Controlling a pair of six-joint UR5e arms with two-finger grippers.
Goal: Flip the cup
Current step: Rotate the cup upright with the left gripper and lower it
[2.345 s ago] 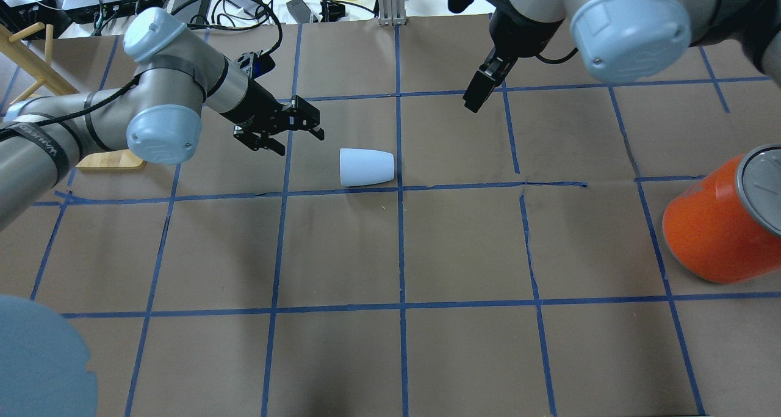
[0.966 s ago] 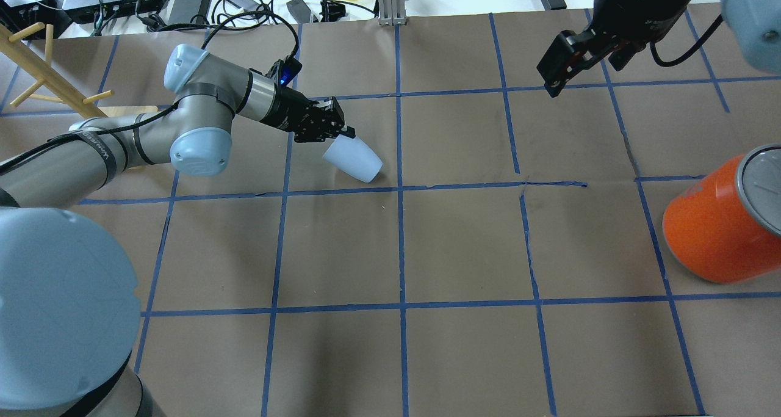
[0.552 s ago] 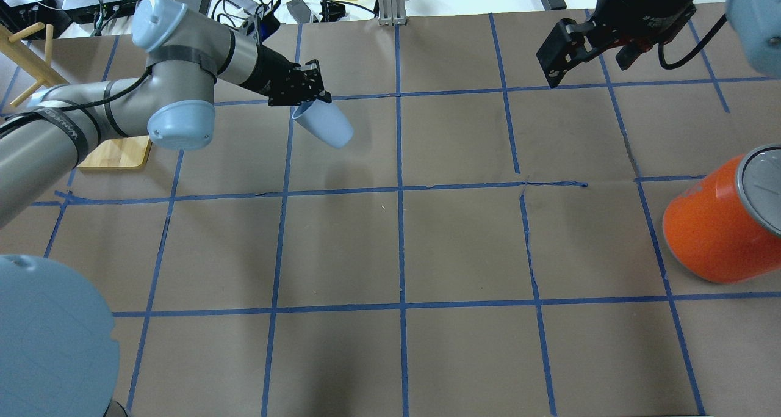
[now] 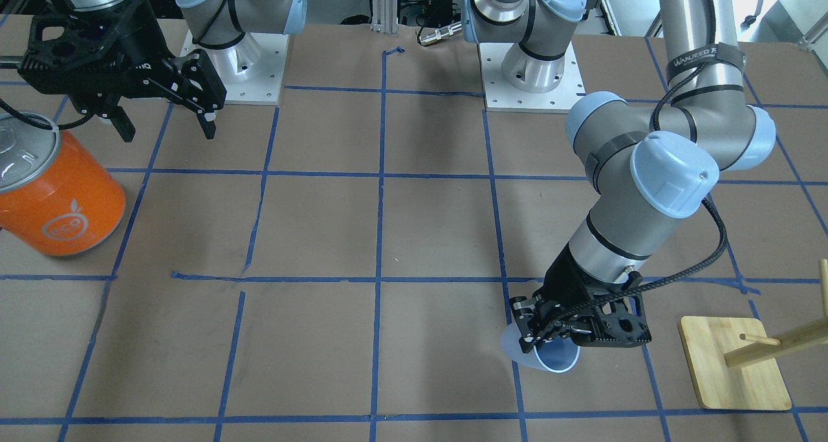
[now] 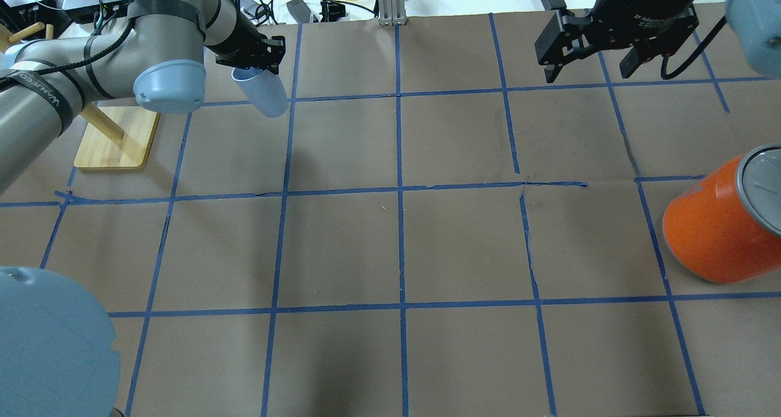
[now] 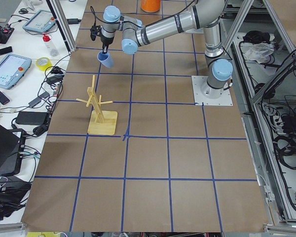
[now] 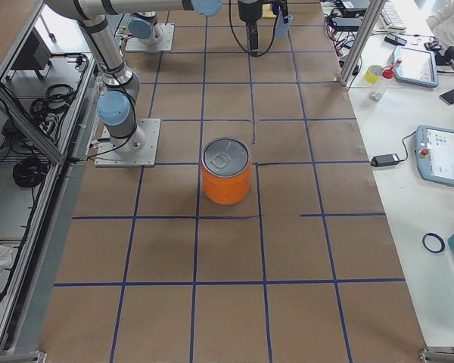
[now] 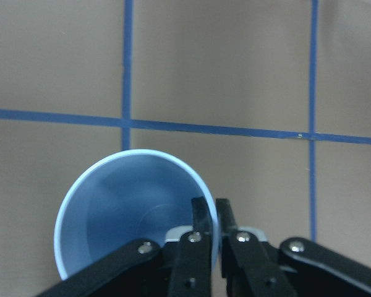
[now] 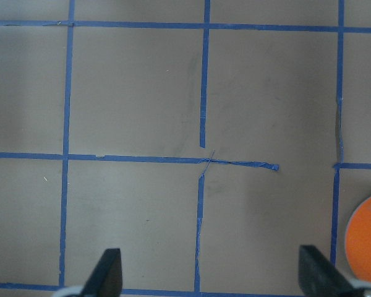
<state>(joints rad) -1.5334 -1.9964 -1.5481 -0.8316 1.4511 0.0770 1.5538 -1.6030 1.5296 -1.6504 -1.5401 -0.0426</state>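
I read the table (image 5: 457, 246) cover as brown paper, matt, lightly creased, with blue tape (image 5: 401, 240) lines torn in spots. Upper left of the overhead view, cup (image 5: 265, 96): smooth matt plastic, pale outside, deeper blue inside. Right edge, can (image 5: 711, 234): glossy orange wall, dull brushed-metal lid (image 7: 225, 157). Lower right of the front view, stand (image 4: 731, 364): bare pale wood. On the left gripper (image 8: 211, 209), fingers black, satin, bright screw heads.
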